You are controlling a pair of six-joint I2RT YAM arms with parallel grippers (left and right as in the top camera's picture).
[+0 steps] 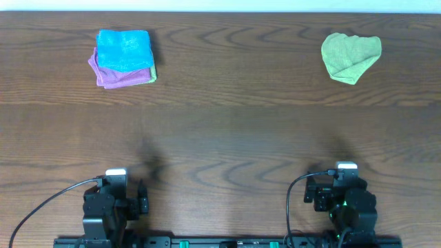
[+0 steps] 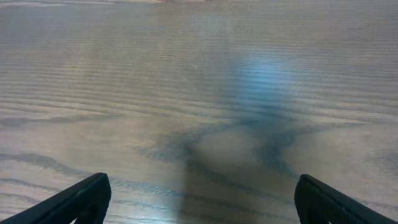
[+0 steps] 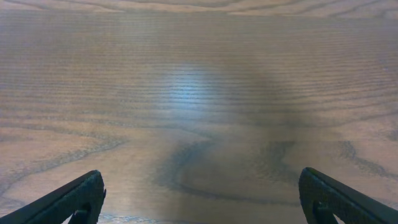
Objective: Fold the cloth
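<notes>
The light lime-green cloth (image 1: 350, 56) lies crumpled on the wooden table at the far right, seen only in the overhead view. My left gripper (image 1: 142, 198) rests at the near left edge, and my right gripper (image 1: 318, 195) at the near right edge, both far from the cloth. In the left wrist view the left gripper (image 2: 202, 196) is open, with bare table between its fingers. In the right wrist view the right gripper (image 3: 200, 194) is open over bare table too.
A stack of folded cloths sits at the far left: a bright blue cloth (image 1: 124, 49) on top of a purple cloth (image 1: 114, 76), with a green edge showing at the right side. Black cables trail from both arm bases at the near edge.
</notes>
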